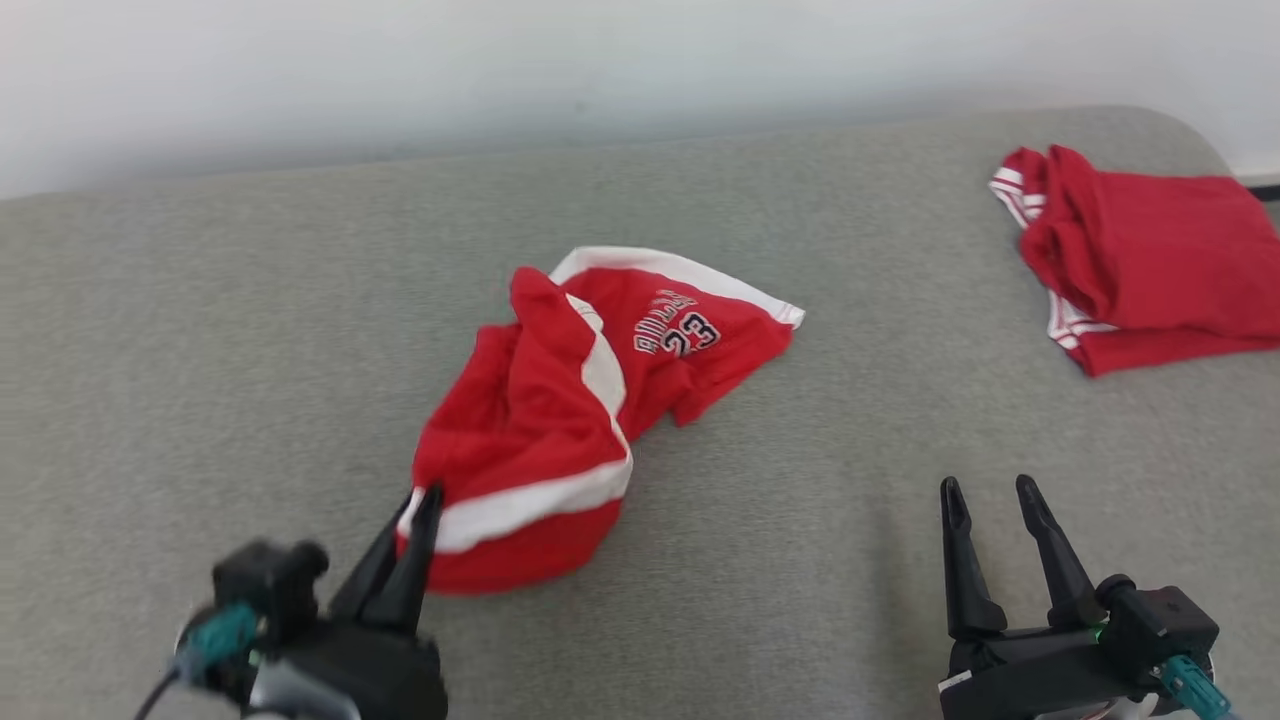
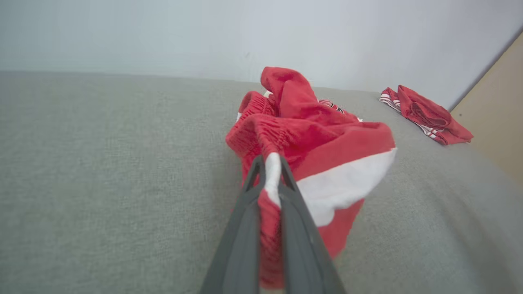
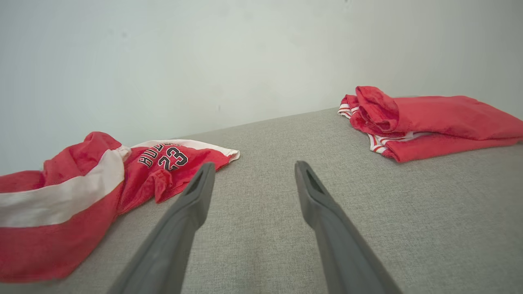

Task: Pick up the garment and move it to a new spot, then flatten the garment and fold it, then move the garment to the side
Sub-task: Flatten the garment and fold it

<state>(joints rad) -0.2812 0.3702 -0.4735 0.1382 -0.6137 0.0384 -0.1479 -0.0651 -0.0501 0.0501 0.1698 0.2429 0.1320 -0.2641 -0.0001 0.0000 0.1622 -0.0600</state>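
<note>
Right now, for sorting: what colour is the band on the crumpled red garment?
White band; head view.

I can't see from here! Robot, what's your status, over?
Left tool shut on crumpled red garment. Right tool open, empty. Folded red clothes far right, well apart.

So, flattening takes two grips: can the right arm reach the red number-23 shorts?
Probably yes: the right gripper, jaws open, has bare grey upholstery between it and the shorts, pinched by the left gripper.
</note>
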